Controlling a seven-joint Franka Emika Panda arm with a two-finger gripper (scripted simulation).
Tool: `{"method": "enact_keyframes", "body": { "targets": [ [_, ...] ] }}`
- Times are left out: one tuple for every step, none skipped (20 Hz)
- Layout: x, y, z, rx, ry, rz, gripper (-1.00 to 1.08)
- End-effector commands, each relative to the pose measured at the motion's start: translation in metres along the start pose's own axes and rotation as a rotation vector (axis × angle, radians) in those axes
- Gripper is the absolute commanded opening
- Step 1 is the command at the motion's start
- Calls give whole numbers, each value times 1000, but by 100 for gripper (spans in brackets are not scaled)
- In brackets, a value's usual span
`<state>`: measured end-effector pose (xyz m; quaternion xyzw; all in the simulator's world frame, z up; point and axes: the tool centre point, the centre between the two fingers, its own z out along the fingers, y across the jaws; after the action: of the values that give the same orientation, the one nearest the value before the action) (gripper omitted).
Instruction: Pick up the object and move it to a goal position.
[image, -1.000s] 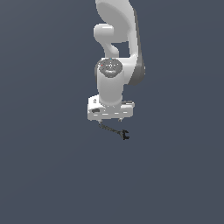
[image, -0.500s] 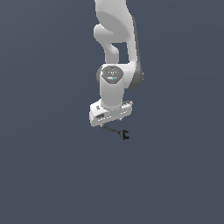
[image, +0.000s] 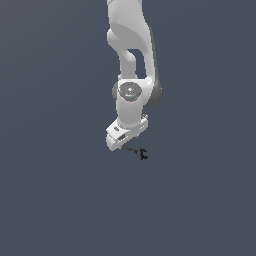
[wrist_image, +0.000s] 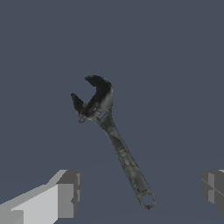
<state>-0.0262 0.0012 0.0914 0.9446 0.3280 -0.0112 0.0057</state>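
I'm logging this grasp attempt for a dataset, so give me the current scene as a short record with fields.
object: dark wrench, forked jaw at one end, ring hole at the other
object state: lying flat on the plain grey surface
gripper: open, fingers either side of the shaft's ring end, not touching it
arm pose: wrist directly above the wrench, pointing down
grasp made: no
goal marker: none visible

Dark wrench (wrist_image: 113, 140), lying flat, prob. untouched.

wrench (wrist_image: 114, 140) lying flat on the floor (image: 60, 200), hand (wrist_image: 139, 192) above it, fingers either side
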Motion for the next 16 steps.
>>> {"method": "enact_keyframes", "body": {
  "targets": [
    [-1, -3, 7, -1, 4, -76, 100],
    [-1, -5, 10, -1, 6, -105, 100],
    [-1, -6, 12, -1, 8, -133, 100],
    [-1, -7, 15, -1, 9, -159, 100],
    [-1, -8, 17, -1, 11, -184, 100],
    [-2, -9, 19, -1, 12, -207, 100],
    [-2, -11, 21, -1, 14, -229, 100],
    [-2, -12, 23, -1, 15, -249, 100],
    [-2, -13, 24, -1, 17, -268, 100],
    [-2, -13, 26, -1, 18, -285, 100],
    [-2, -14, 27, -1, 19, -301, 100],
    [-2, -15, 29, -1, 20, -315, 100],
    [-2, -16, 30, -1, 21, -328, 100],
    [-3, -16, 31, -1, 22, -339, 100],
    [-3, -17, 31, -1, 23, -349, 100],
    [-3, -17, 32, -1, 24, -357, 100]
  ]
}}
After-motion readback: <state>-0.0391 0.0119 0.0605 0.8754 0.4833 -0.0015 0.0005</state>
